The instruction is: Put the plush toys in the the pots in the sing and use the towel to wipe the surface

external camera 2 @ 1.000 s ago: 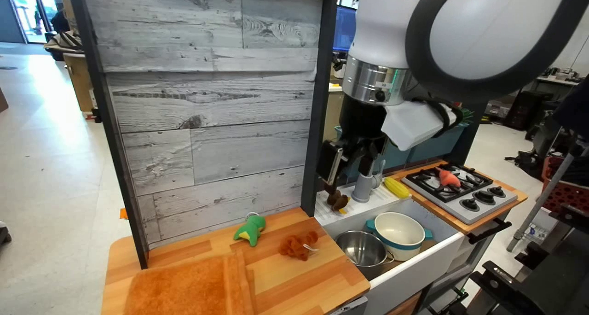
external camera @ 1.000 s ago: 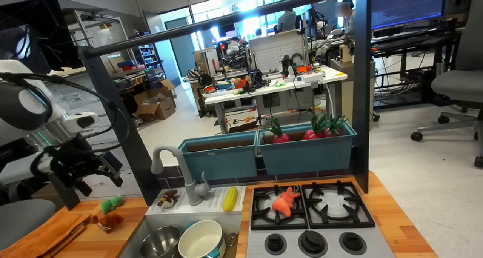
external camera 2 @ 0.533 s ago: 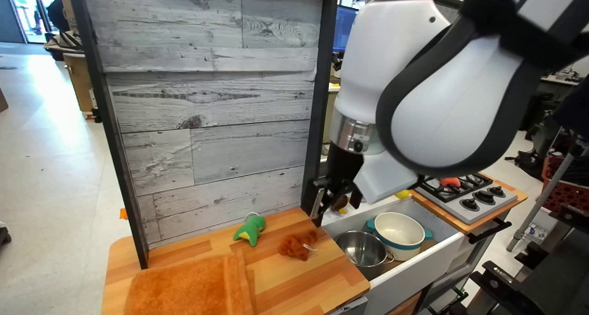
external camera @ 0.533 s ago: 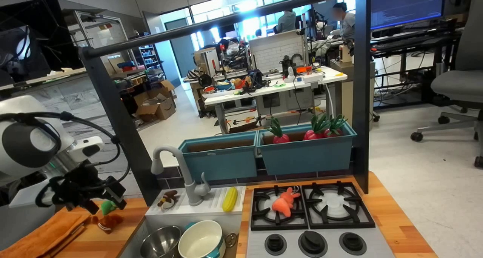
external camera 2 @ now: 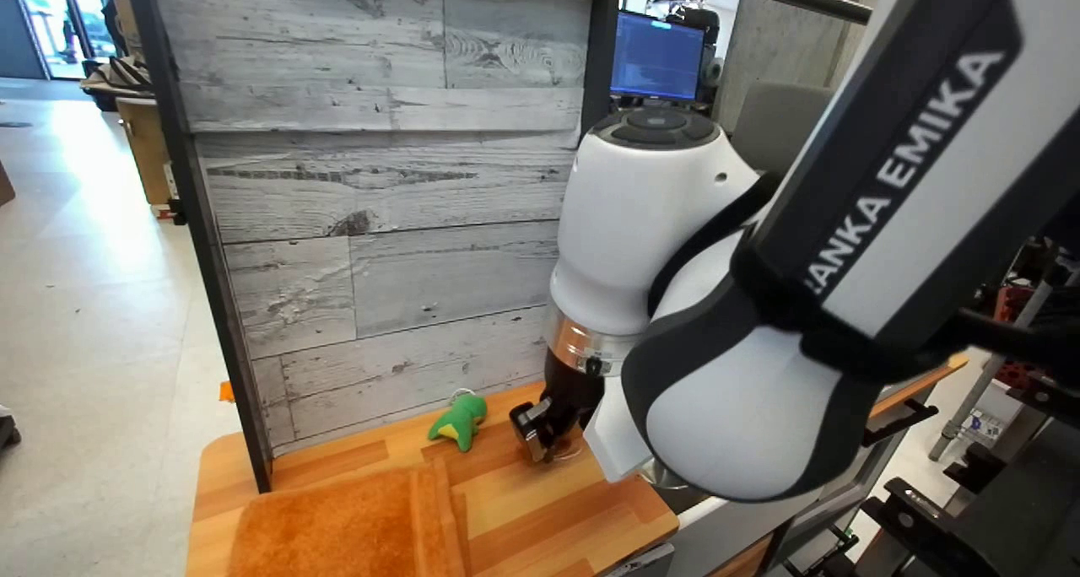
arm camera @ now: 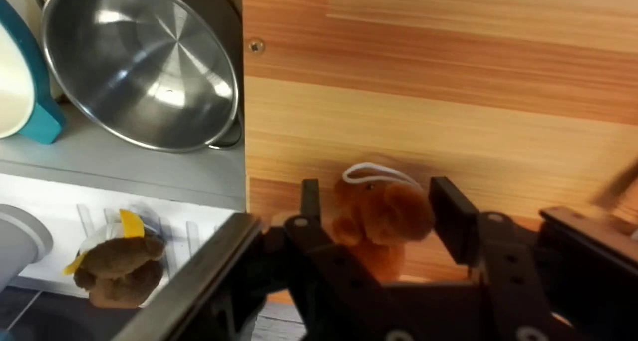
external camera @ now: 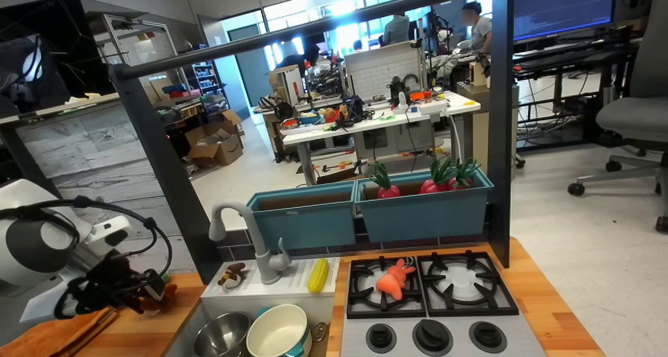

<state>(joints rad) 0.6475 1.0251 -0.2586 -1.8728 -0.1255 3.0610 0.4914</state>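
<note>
Gripper (arm camera: 379, 201) low over the wooden countertop (arm camera: 448, 82), spread to either side of the rust-orange plush toy (arm camera: 391, 219). Shows a gap at one fingertip (arm camera: 310, 199); can't tell about contact at the other. On the toy: fuzzy, lumpy pile, small dark dot, thin white loop (arm camera: 368, 165) on top. Lies on the countertop, near the basin (arm camera: 109, 161) with the steel pot (arm camera: 144, 72) inside. In an exterior view, mostly hidden behind the gripper, near the green plush toy (external camera 2: 460, 425).

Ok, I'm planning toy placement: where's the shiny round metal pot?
In the wrist view, the shiny round metal pot sits upper left in the grey sink, between the round cream pot and the light-brown wooden countertop.
</note>
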